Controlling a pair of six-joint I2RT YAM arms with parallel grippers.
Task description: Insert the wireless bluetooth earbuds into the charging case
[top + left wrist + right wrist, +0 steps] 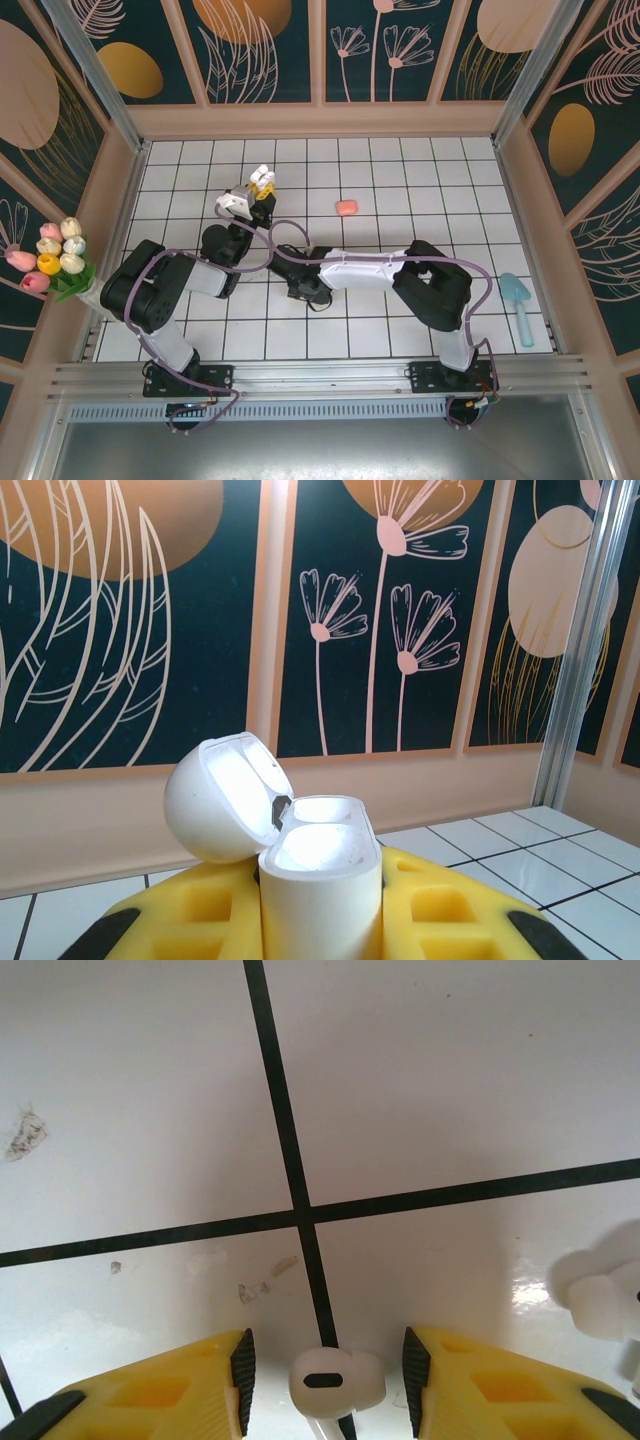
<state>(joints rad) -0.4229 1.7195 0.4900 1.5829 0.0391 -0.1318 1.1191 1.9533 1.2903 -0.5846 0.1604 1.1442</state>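
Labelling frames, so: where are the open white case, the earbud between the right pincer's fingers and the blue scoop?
white case [322, 890], left wrist view, front wall
earbud [337, 1380], right wrist view, rounded head
blue scoop [514, 291], top external view, blade

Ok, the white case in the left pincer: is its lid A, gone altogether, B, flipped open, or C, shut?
B: the case clamped in the left pincer has its lid swung back on the hinge, with the hollow inside showing.
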